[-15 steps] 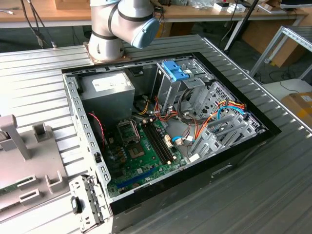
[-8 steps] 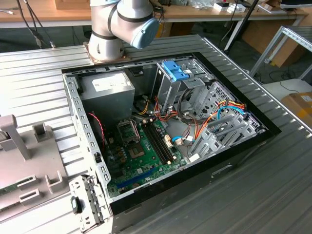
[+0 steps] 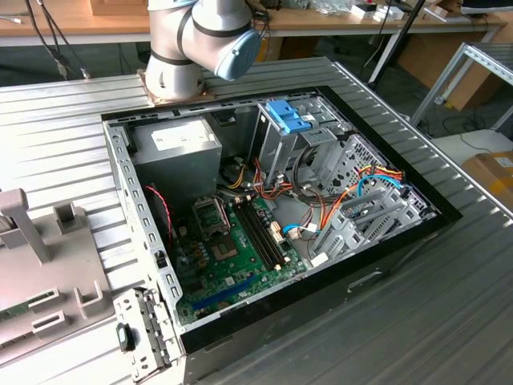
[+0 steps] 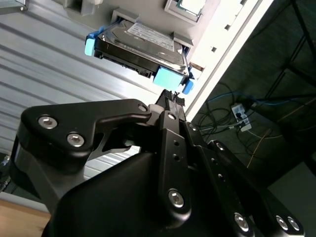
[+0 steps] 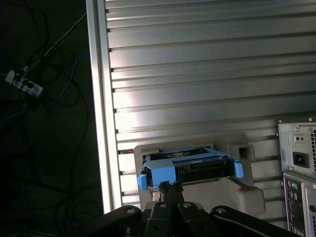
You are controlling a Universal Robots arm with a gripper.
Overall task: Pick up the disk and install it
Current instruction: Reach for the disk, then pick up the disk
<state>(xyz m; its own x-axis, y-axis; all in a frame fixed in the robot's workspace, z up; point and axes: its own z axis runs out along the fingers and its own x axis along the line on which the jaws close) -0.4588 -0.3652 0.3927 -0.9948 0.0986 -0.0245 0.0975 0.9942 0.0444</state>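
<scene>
**Item 1, task object.** We list the disk (image 4: 143, 42): a flat rectangular silver-grey metal hard drive with a white printed label, clipped in a blue plastic side frame (image 4: 168, 76). It lies in a pale grey moulded plastic holder (image 5: 247, 190) on the ribbed aluminium tabletop (image 5: 197, 74). The holder sits close to the tabletop's edge and near the rear panel of the computer case (image 5: 296, 163). The disk is outside the case.

**Item 2, claw.** We list the black two-fingered claw (image 4: 173, 97). In both wrist views its slim jaws stand together, with no gap that we can see and nothing held between them. The tips point at the near end of the blue frame. We cannot tell whether they touch it.

**Item 3, destination.** In the exterior view we list an open metal computer case (image 3: 120, 184) lying on its side. Inside are a green motherboard (image 3: 240, 241) and a large grey power-supply box (image 3: 176, 144) at the far end, toward the exterior view's left. A light-blue plastic bracket (image 3: 288, 120) sits atop the metal drive cage.

**Item 4, step in hand.** We judge this to be the approach for the pick-up, with the disk not yet lifted and nothing installed. In our judgement a grasp from here calls for the jaws to part enough to span the frame's end. They would also need to meet it squarely, so that the disk does not tilt in its holder.
</scene>
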